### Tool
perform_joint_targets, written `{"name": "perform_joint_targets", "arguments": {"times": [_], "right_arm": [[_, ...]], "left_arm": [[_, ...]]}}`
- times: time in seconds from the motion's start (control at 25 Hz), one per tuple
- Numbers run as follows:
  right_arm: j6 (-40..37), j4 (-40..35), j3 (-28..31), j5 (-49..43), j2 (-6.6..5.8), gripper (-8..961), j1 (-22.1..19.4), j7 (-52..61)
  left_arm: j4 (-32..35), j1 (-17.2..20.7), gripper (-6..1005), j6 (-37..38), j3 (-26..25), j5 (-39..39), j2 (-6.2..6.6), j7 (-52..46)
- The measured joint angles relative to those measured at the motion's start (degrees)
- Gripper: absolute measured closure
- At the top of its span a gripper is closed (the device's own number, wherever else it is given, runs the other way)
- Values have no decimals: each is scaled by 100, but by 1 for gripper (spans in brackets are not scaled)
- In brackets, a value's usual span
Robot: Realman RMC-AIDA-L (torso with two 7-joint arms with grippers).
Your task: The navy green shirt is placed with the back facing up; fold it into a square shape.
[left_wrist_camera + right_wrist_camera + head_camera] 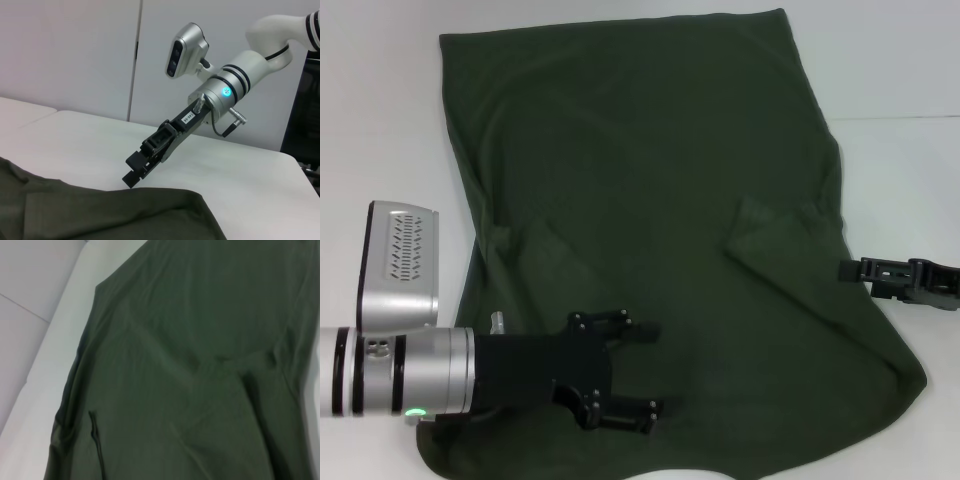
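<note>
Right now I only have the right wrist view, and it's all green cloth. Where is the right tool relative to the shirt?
Observer: In the head view, the right tool is at the right edge of the navy green shirt, with its arm out over the table.
Operator: And the left arm?
Observer: The left tool is over the shirt's near left part, open.
Operator: Any folds done?
Observer: The right sleeve lies folded inward on the body.

Right gripper [134, 171] hangs tilted downward over the white table [250, 170], fingertips just above the folded edge of the green shirt [115, 215]. Contact cannot be confirmed.
</note>
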Motion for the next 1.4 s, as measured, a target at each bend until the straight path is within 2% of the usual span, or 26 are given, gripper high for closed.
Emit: {"name": "perform_joint_targets", "arguments": {"times": [0.6, 1.04, 1.4], "right_arm": [[103, 16, -76, 18, 251, 8, 58, -97], [-313, 24, -80, 16, 553, 8, 314, -327], [-656, 21, -80, 32, 598, 8, 287, -368]], "left_arm": [[-16, -3, 123, -78, 1, 0, -2, 8], [-16, -3, 123, -79, 0, 0, 2, 26], [-16, -3, 122, -130, 0, 0, 2, 17]]}}
